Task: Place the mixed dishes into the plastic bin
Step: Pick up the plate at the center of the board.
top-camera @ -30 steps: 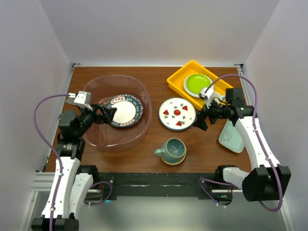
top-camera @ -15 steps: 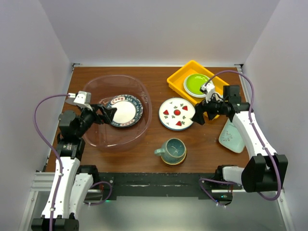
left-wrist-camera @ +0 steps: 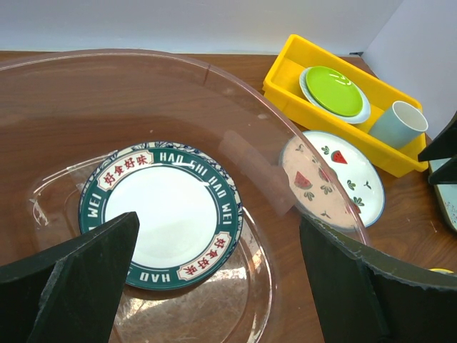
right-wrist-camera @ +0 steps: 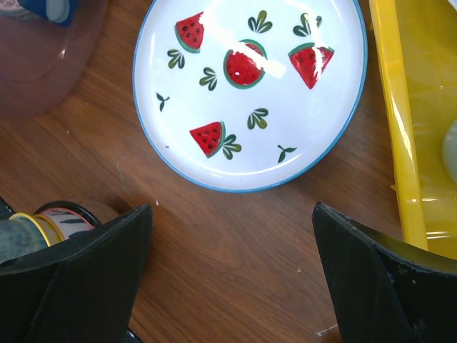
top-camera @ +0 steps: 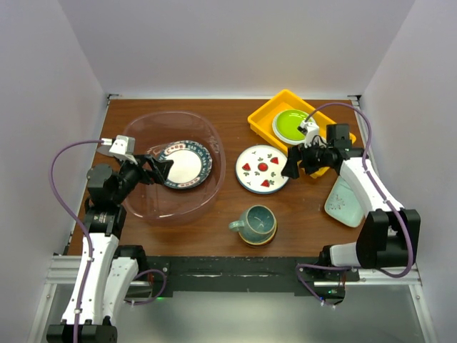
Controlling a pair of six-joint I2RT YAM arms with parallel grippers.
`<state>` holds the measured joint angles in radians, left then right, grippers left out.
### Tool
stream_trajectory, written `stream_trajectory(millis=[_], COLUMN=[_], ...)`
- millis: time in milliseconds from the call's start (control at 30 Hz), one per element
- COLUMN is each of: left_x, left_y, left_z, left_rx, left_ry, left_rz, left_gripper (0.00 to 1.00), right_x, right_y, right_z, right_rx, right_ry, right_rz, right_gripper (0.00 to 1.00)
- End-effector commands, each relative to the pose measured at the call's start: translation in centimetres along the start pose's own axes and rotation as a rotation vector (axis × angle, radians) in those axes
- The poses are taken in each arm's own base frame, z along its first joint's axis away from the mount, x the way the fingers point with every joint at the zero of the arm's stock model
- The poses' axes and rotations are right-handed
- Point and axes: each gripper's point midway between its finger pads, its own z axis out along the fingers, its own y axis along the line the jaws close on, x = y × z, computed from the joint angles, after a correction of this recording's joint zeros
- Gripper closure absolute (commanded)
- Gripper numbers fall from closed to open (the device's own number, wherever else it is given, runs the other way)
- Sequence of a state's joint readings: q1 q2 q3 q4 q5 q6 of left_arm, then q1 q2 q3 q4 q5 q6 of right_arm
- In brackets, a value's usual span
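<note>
L gripper [top-camera: 158, 170] hangs above the plastic bin [top-camera: 143, 128], fingers spread wide, nothing btwn them. The lettered-rim plate [left-wrist-camera: 163, 212] lies flat on the bin floor right under, so that one's done imo. R gripper [top-camera: 291, 166] is also spread wide & empty, low over bare table just beside the watermelon plate [right-wrist-camera: 250, 93], on the yellow tray [top-camera: 268, 118] side. Wide spread is prob to straddle the rim: a flat plate gives no other grip. Watermelon plate, teal mug [top-camera: 257, 223] & mint dish [top-camera: 344, 202] all sit on the table outside the bin. Lime plate [top-camera: 293, 123] in the tray isn't mine.
</note>
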<state>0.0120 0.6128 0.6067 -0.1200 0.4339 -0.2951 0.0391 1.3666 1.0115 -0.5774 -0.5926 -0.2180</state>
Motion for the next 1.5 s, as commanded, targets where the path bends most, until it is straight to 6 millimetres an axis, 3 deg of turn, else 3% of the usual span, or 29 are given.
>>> stream_trajectory(millis=[0,667,1167,1367,1467], left_x=[-0.7,-0.6,-0.6,-0.5,-0.4], left_y=[-0.2,-0.1,0.1,0.2,0.2], left_z=[0.1,0.2,0.2,0.3,0.3], left_rx=[0.016,0.013,0.01,0.008,0.009], left_ry=[-0.038,-0.033,-0.033,-0.03,-0.027], left_rz=[0.026,0.023,0.02,0.018,0.016], left_gripper=[0.0,0.0,0.0,0.0,0.0], right_x=[-2.4,-2.1,-0.8,0.0,0.3], right_y=[0.0,0.1,-1.0,-2.2,-3.0], right_z=[0.1,2.1,4.3,5.4,5.6], right_rx=[0.004,-0.055,-0.063,-0.017,0.03], right_ry=[-0.066,-0.07,-0.022,0.009,0.014], right_rz=[0.03,0.141,0.198,0.24,0.252], right_gripper=[0.02,0.02,0.02,0.12,0.22])
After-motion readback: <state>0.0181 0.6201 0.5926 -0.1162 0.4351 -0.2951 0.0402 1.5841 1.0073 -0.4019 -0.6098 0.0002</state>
